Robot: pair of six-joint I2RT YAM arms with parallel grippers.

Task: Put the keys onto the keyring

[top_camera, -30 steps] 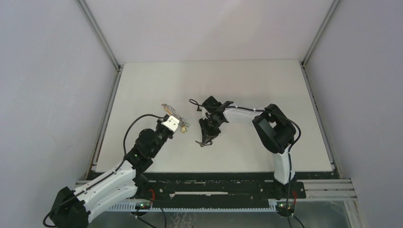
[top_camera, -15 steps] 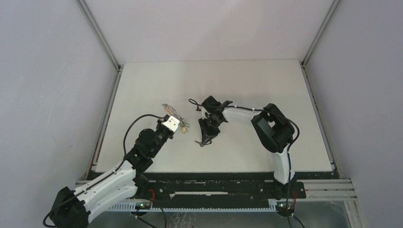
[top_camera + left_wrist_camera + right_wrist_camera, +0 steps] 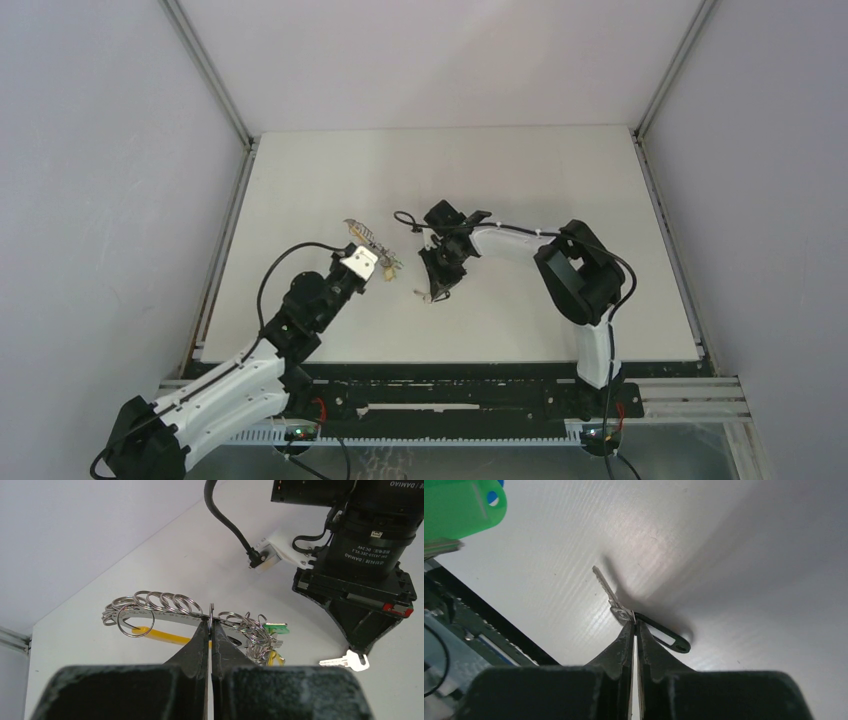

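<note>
The key (image 3: 610, 596) has a short silver blade and a silver head, with a black tag attached. My right gripper (image 3: 634, 625) is shut on it where head meets black tag, low over the table. In the top view the right gripper (image 3: 433, 292) points down at mid-table with the key (image 3: 423, 294) at its tips. The keyring (image 3: 165, 611) is a curved metal band with several split rings, a yellow band and a green tag. My left gripper (image 3: 211, 622) is shut on one upright ring of it. In the top view the left gripper (image 3: 372, 262) holds the keyring (image 3: 365, 236) just left of the right gripper.
The white table (image 3: 560, 180) has metal rails along its left and right edges. The right arm's wrist and cable (image 3: 360, 545) fill the upper right of the left wrist view. A green tag (image 3: 459, 507) hangs at the top left of the right wrist view.
The right gripper with the key has barely moved. The left gripper and keyring have barely moved.
</note>
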